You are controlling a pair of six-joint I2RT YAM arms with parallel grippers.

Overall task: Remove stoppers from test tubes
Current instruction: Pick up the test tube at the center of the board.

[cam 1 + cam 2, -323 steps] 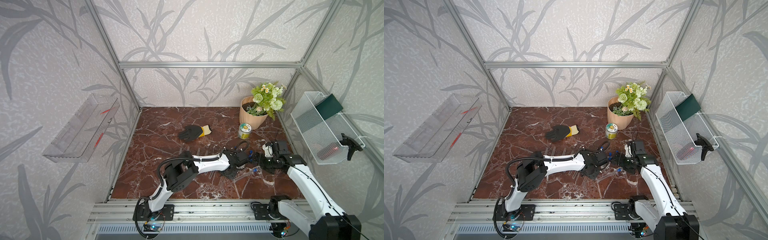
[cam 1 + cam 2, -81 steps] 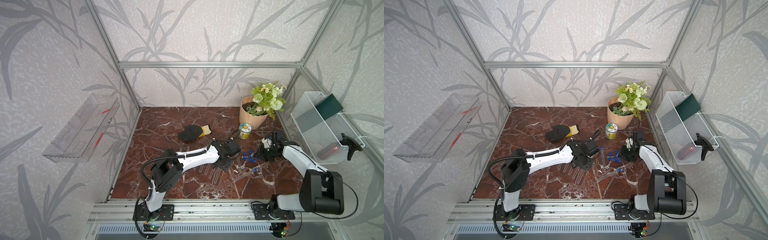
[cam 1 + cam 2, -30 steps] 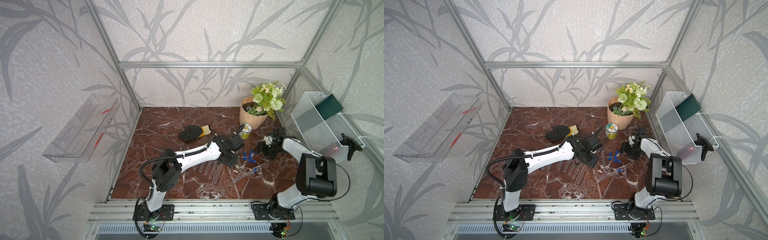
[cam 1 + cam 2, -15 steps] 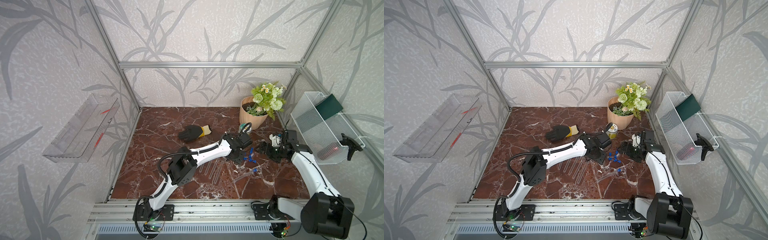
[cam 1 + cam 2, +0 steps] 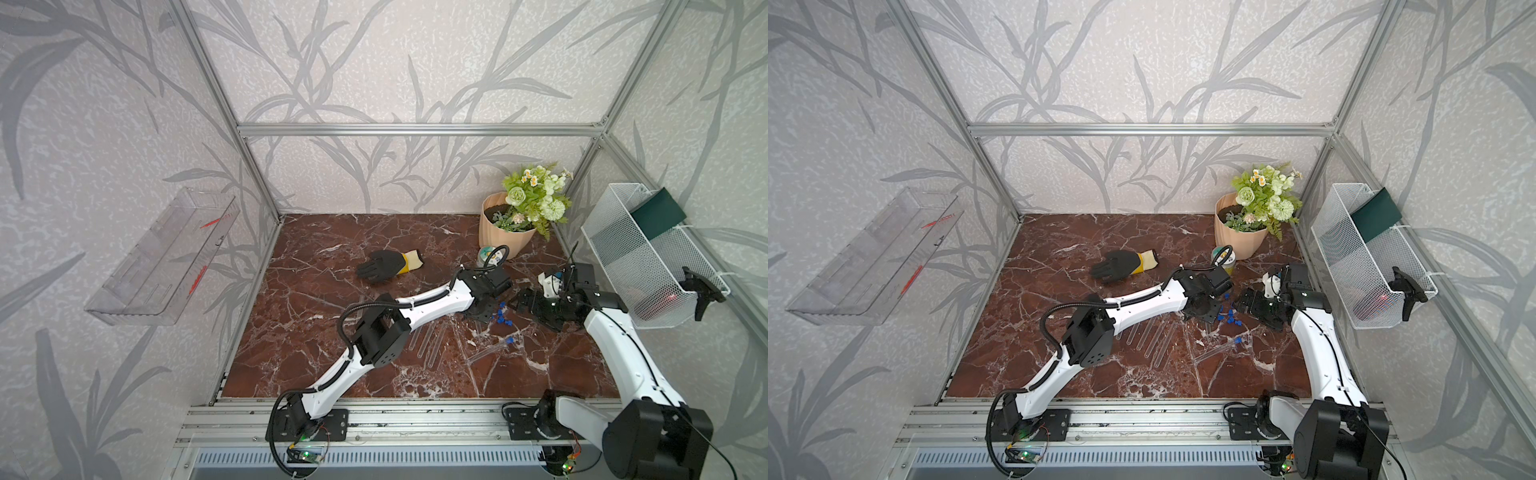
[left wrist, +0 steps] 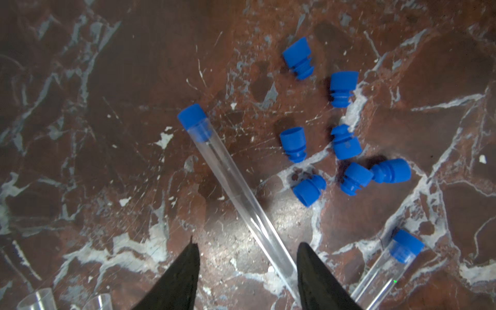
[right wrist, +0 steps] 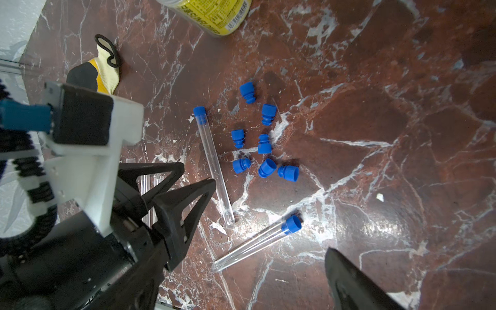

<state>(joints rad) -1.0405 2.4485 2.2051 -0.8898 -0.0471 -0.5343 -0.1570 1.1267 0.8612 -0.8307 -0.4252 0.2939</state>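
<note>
Several loose blue stoppers (image 7: pixel 264 146) lie in a cluster on the marble, also seen in the left wrist view (image 6: pixel 345 146) and in both top views (image 5: pixel 500 316) (image 5: pixel 1227 313). Two test tubes lie beside them, stoppers in place: one (image 6: pixel 236 188) (image 7: pixel 214 166) and another (image 7: pixel 255 244) (image 5: pixel 490 351). My left gripper (image 6: pixel 247 257) (image 5: pixel 482 316) is open, low over the first tube's rounded end, which runs close to one finger. My right gripper (image 7: pixel 245 268) (image 5: pixel 525 301) is open and holds nothing. Unstoppered tubes (image 5: pixel 432 345) (image 5: pixel 1154 336) lie under the left arm.
A black and yellow glove (image 5: pixel 386 266) lies at mid-table. A yellow can (image 7: pixel 212 13) and a flower pot (image 5: pixel 505 232) stand behind the stoppers. A wire basket (image 5: pixel 648 257) hangs on the right wall, a clear shelf (image 5: pixel 166 257) on the left wall.
The left gripper has moved right, up to the stopper cluster and over the stoppered tube. The right arm has swung round and its jaws have spread wider.
</note>
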